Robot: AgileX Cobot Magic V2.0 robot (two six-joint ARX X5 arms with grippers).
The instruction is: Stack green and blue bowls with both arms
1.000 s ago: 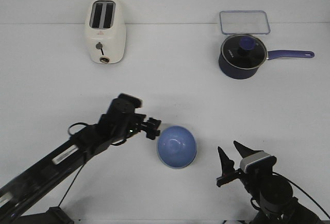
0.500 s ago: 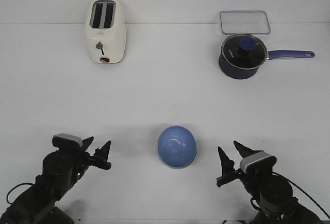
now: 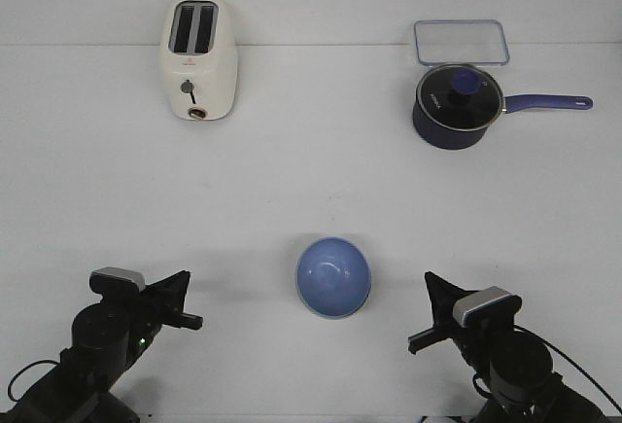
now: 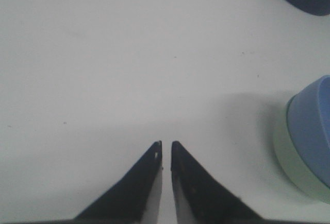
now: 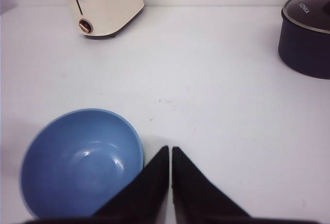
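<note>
The blue bowl [image 3: 332, 276] sits nested inside the green bowl in the middle of the table near the front. In the left wrist view the blue bowl [image 4: 313, 131] rests in the pale green bowl [image 4: 295, 167], whose rim shows beneath it. In the right wrist view only the blue bowl [image 5: 82, 162] shows clearly. My left gripper [image 3: 183, 301] is shut and empty at the front left, apart from the bowls; it also shows in its wrist view [image 4: 166, 144]. My right gripper [image 3: 429, 308] is shut and empty at the front right, close to the bowls [image 5: 170, 149].
A cream toaster [image 3: 198, 57] stands at the back left. A dark navy lidded saucepan [image 3: 457, 105] with a long handle stands at the back right, with a clear lidded container [image 3: 461, 41] behind it.
The left arm has drawn back from the bowls to the front left corner. Both grippers have gone from open to shut. The stacked bowls have not moved.
</note>
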